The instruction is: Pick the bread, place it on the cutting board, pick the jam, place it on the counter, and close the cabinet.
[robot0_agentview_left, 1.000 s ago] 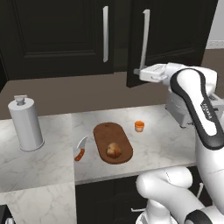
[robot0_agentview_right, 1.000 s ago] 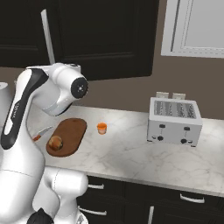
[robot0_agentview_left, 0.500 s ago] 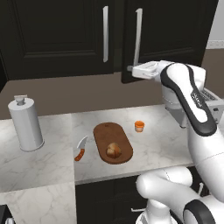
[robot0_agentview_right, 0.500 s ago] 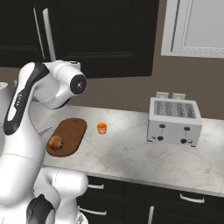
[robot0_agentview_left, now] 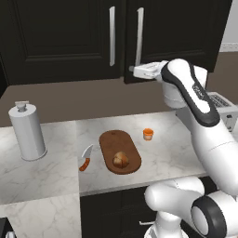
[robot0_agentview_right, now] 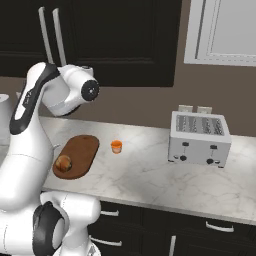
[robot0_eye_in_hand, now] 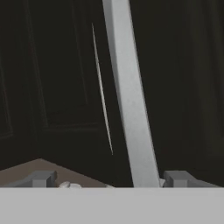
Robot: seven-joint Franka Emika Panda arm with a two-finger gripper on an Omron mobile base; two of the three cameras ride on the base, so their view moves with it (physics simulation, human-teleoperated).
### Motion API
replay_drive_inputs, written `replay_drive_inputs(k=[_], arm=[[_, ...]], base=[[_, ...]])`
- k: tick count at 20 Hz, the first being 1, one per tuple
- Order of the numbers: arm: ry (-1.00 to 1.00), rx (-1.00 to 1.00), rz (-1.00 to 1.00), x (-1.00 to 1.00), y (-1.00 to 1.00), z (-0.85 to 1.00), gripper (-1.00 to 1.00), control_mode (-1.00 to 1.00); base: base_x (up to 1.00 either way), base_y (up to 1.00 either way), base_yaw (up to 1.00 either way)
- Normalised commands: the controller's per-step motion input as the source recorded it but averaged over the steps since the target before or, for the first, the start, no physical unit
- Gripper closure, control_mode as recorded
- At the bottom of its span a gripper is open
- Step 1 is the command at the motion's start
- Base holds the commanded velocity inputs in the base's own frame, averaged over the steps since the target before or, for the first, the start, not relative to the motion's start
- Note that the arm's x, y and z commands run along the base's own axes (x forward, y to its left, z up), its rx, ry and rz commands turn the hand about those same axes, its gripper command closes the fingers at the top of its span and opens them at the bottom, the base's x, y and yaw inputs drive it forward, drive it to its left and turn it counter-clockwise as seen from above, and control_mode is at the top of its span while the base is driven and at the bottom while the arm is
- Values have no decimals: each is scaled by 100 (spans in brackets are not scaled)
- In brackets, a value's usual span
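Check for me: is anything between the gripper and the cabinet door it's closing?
Nothing visible. The gripper sits right at the right cabinet door, by the silver bar handle. The bread and jam stay down on the counter.

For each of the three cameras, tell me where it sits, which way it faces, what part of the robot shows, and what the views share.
Left base view: behind the arm on its left, looking forward and down at the counter and cabinet; the arm rises at lower right.
Right base view: behind on its right, facing the same counter plus a toaster; the arm rises at lower left.
Hand view: on the hand, facing a silver cabinet handle close up; finger tips at the bottom.
Both base views share the bread on the cutting board and the jam.
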Motion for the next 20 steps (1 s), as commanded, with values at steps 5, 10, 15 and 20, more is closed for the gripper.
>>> replay_drive_inputs(k=[5, 10, 15, 20], arm=[[0, 0, 0, 28, 2, 0, -100, -100], [0, 0, 0, 19, 4, 0, -100, -100], [0, 0, -1, 14, 6, 0, -100, -100], [0, 0, -2, 10, 6, 0, -100, -100]], base=[[0, 0, 0], [0, 0, 0], [0, 0, 0], [0, 0, 0]])
